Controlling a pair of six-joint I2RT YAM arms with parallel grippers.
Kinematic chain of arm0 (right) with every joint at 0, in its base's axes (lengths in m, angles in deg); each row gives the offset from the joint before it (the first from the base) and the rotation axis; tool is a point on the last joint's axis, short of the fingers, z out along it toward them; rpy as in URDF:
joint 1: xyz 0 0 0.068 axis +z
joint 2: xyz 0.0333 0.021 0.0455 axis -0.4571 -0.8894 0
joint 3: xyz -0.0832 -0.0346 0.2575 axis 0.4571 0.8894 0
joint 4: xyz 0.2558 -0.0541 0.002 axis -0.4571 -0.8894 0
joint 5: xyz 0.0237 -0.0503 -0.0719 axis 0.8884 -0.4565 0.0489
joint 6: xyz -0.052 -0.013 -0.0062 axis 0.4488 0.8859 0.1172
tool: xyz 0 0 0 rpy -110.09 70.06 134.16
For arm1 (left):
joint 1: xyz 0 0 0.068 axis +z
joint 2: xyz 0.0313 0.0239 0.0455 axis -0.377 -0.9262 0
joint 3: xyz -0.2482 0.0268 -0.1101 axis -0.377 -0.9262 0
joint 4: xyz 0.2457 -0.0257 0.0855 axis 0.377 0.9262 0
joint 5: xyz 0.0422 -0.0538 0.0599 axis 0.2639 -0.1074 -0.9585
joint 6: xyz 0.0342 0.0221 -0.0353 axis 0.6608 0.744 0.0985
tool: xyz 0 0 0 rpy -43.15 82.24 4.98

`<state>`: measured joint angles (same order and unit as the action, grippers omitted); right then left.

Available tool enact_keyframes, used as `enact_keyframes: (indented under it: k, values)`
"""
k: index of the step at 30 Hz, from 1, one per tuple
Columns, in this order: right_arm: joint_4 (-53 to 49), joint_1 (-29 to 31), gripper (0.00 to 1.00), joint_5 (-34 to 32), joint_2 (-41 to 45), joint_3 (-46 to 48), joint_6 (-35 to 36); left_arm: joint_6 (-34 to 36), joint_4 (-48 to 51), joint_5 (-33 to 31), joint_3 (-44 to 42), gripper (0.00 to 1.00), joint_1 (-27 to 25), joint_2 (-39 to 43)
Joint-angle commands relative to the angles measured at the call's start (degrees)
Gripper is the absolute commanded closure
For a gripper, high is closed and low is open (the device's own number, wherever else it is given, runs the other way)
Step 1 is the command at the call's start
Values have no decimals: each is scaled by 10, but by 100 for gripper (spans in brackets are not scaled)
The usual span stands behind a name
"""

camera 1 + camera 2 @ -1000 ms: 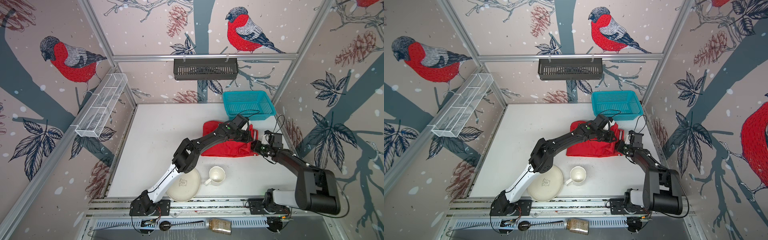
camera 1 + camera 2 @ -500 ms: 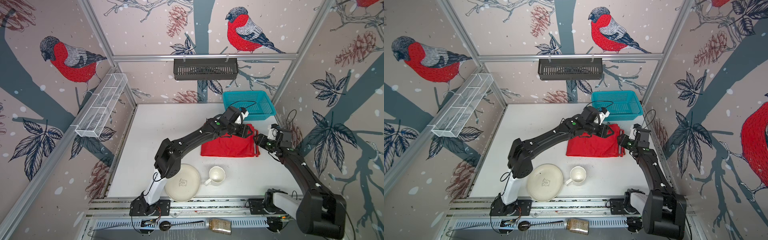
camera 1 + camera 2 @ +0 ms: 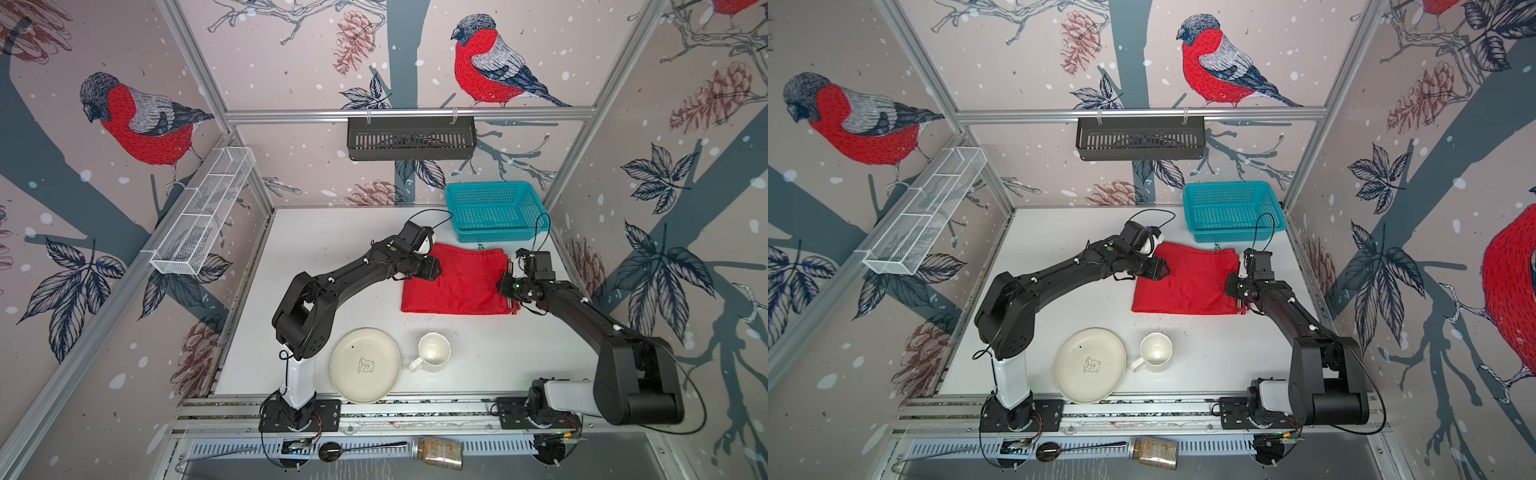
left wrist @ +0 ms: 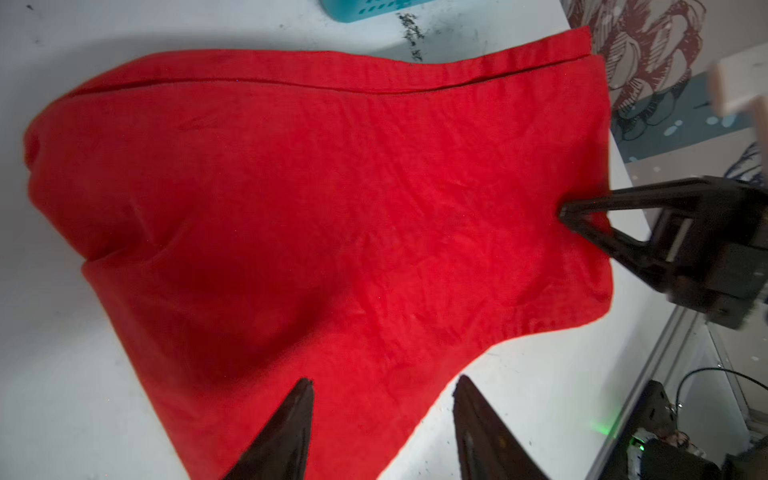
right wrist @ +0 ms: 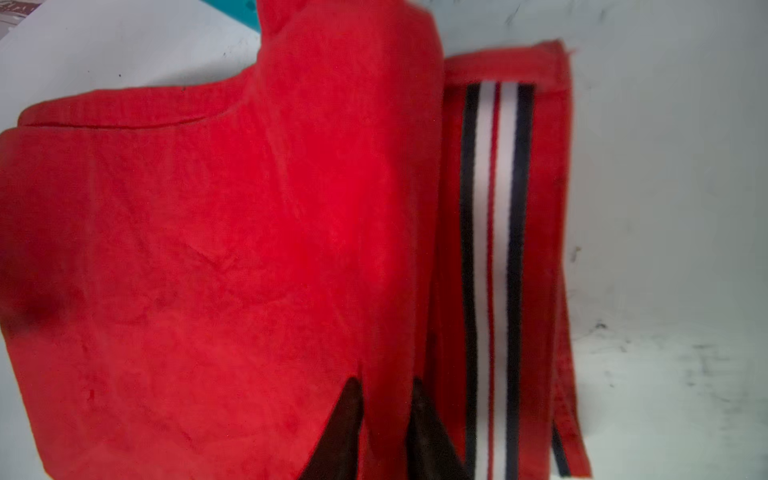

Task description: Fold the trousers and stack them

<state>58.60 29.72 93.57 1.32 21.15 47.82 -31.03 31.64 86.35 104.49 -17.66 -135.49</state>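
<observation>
Trousers [image 3: 455, 282]: lying on the white table [image 3: 332, 249] as a flat, roughly rectangular fold, just in front of the teal basket [image 3: 494, 235] and well apart from the plate [image 3: 365, 365] and mug [image 3: 432, 351]. Striped band [image 5: 492, 249]: exposed along the edge nearest the right arm, beside the top layer. Right gripper [image 5: 386, 390]: clenched on red cloth next to that band, with a ridge of fabric rising from the pinch; judged a hold for a further fold or a shift. Left gripper [image 4: 382, 386]: jaws apart, well above the opposite edge, grasping nothing; judged placed to take that side. Folding looks well advanced; stacking not yet done
</observation>
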Motion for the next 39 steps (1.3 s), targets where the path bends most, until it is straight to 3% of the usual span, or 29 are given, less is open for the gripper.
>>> enact_keyframes:
  k: [1,6,9,14,16,19,27,32,39]
  values:
    - [-36,-3,92,-79,3,-12,22,12,-32,15,-10,45,10,-15]
    - [-59,-5,95,-78,37,-24,23,23,-31,15,-3,45,21,-36]
    - [-69,-4,94,-112,59,-28,22,29,-24,18,4,46,21,-55]
    - [-67,-31,77,-132,2,-6,23,35,-17,29,12,47,21,-86]
    - [-59,-32,63,-180,-13,0,14,37,-15,28,14,47,21,-93]
    - [-73,-30,57,-213,-11,-14,10,41,-5,31,24,47,21,-98]
    - [-131,38,57,-181,95,-60,-22,46,15,27,56,46,21,-61]
    - [-96,60,63,-78,110,17,-64,47,4,22,90,47,27,-89]
    - [-57,24,63,-92,81,102,-76,44,-16,38,153,48,36,-161]
